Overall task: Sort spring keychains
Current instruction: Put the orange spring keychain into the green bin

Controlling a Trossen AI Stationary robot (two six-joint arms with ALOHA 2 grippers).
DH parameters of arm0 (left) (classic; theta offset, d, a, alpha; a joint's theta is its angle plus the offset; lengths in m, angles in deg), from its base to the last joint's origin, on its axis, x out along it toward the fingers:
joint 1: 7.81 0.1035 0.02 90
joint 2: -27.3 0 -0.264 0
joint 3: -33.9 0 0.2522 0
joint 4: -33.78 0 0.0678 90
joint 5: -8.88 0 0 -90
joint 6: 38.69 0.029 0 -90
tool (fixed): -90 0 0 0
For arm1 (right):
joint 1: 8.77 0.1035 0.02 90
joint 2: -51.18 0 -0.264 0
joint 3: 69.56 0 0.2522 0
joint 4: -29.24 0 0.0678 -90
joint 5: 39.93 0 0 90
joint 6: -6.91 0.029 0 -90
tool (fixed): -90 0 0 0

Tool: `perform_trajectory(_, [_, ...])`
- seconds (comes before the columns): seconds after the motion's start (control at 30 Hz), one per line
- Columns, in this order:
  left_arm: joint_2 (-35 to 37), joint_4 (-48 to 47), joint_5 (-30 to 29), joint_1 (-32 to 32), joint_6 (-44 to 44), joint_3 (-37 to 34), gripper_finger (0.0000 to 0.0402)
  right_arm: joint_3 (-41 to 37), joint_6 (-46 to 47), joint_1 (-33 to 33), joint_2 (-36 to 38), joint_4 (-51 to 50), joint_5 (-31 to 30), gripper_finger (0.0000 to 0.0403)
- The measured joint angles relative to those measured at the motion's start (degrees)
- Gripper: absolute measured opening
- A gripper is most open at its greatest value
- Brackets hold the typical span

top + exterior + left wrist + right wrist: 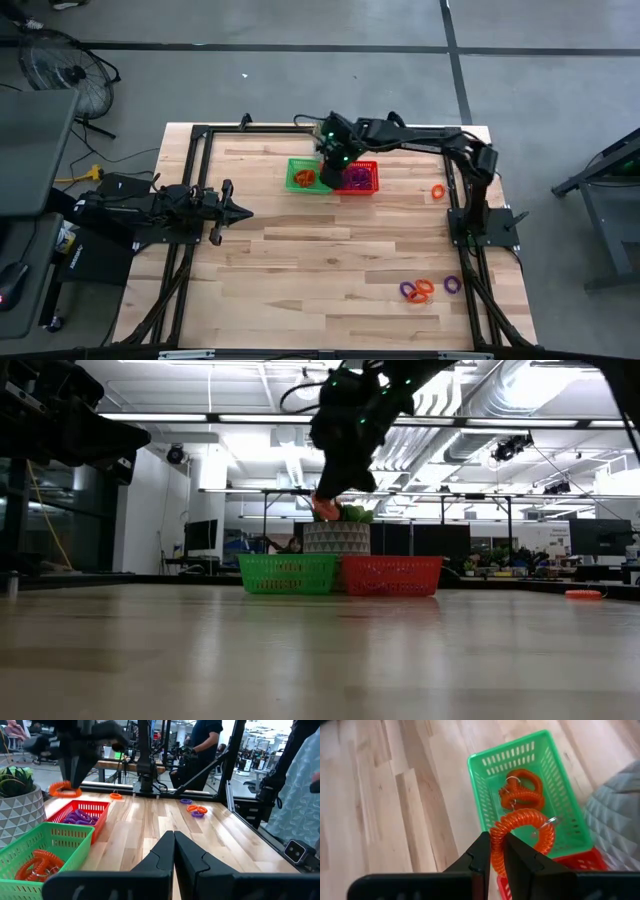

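Sorting stood partly done. Green basket (302,176), upper centre of the high view: held orange spring keychains (521,790). Red basket (362,178), touching its right side: held purple spring keychains (80,816).

Right claw (496,851), above the green basket: clenched on one orange keychain (520,832), not yet dropped.

Left claw (173,851), left-centre of the counter (300,260): clenched, empty, waiting.

Left to sort: one orange loop (438,190) near the right edge; a mixed orange and purple cluster (425,289) at lower right.
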Motion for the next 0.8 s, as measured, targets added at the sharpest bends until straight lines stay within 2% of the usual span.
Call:
perform_trajectory(0.3, [0.0, 0.0, 0.0, 0.0, 0.0, 0.0, 0.0, 2.2, -0.4, 0.3, -6.9, 1.8, -1.0, 0.0039])
perform_trajectory(0.53, [0.0, 0.0, 0.0, 0.0, 0.0, 0.0, 0.0, 1.9, -0.4, 0.4, -7.2, 1.9, -5.2, 0.0049])
perform_trajectory(0.8, [0.0, 0.0, 0.0, 0.0, 0.0, 0.0, 0.0, 1.9, -0.2, 0.4, -7.2, 1.9, -5.2, 0.0079])
